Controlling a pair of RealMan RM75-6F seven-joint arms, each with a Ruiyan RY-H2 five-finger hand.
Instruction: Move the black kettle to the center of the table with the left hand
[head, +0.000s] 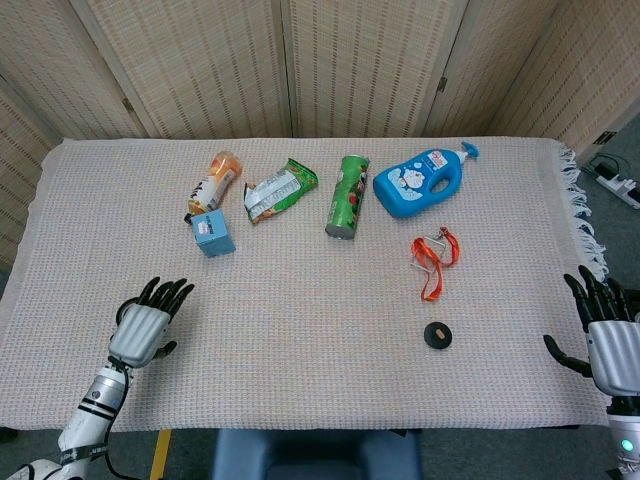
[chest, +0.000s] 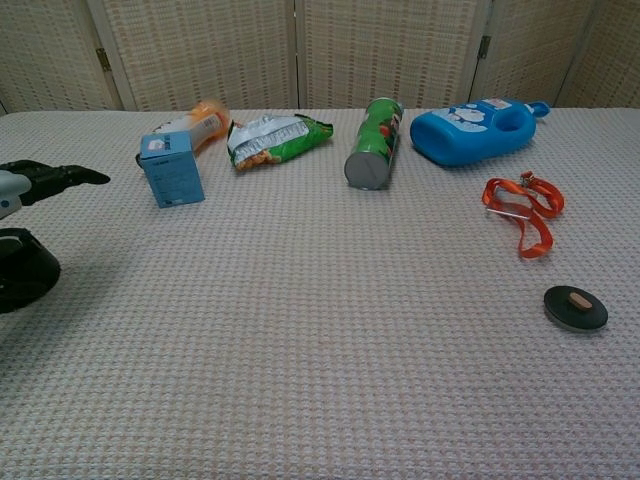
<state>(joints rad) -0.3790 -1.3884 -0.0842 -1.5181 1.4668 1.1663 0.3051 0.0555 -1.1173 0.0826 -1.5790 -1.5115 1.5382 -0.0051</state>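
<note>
The black kettle (chest: 22, 270) is a dark, squat shape at the left edge of the chest view, near the table's front left. In the head view it is hidden under my left hand (head: 145, 325). That hand hovers over the kettle with its fingers (chest: 60, 177) spread, and the chest view shows a gap between them and the kettle. My right hand (head: 608, 340) is off the table's right edge, fingers apart and holding nothing.
Along the back lie an orange bottle (head: 213, 180), a small blue box (head: 212, 232), a snack bag (head: 280, 188), a green can (head: 347, 195) and a blue jug (head: 425, 182). An orange strap (head: 435, 260) and a black disc (head: 436, 335) lie right of centre.
</note>
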